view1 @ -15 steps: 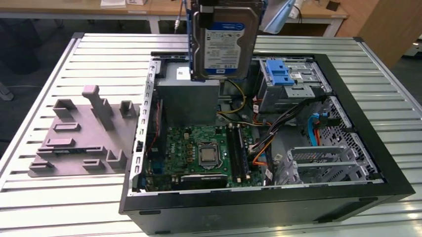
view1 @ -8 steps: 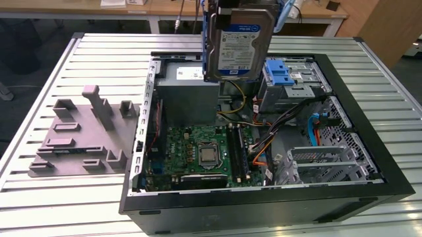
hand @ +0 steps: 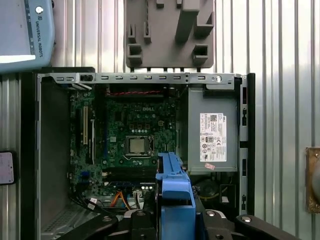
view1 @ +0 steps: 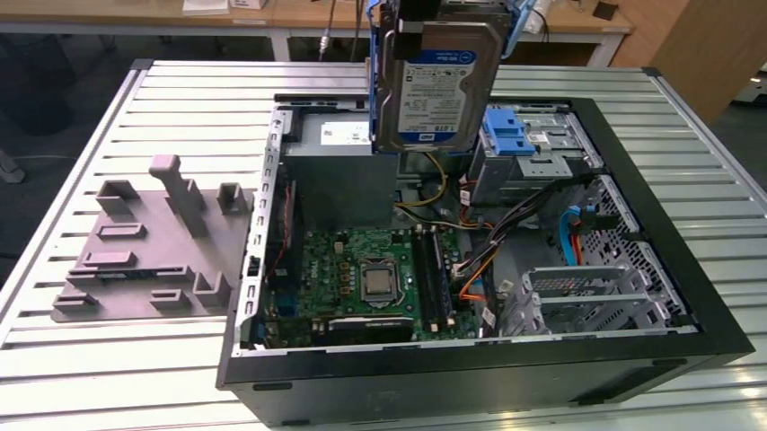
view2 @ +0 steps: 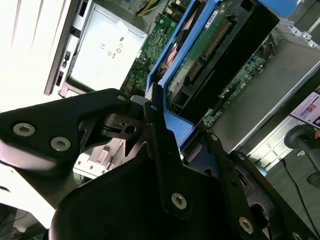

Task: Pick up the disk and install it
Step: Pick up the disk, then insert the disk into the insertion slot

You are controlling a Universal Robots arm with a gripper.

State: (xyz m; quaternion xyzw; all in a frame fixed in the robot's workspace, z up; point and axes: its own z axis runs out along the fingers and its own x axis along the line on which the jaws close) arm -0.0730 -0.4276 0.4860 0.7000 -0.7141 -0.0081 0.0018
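Observation:
The disk (view1: 437,85), a silver-grey drive with a white-and-blue label and blue side rails, hangs upright in the air above the far part of the open computer case (view1: 671,269). My gripper (view1: 444,20) is shut on its top end. In the second wrist view the black fingers (view2: 156,131) clamp the disk's blue rail (view2: 172,67), with its circuit-board side facing the camera. In the first wrist view the disk's blue edge (hand: 175,195) sticks out from the gripper (hand: 176,222) over the motherboard. The drive cage with the blue latch (view1: 518,135) lies just to the exterior view's right of the disk.
A large grey metal box with a white sticker (hand: 212,130) fills one corner of the case, below the disk in the exterior view (view1: 336,171). Cables run across the case's middle. A grey fixture plate with upright blocks (view1: 132,251) lies on the slatted table beside the case.

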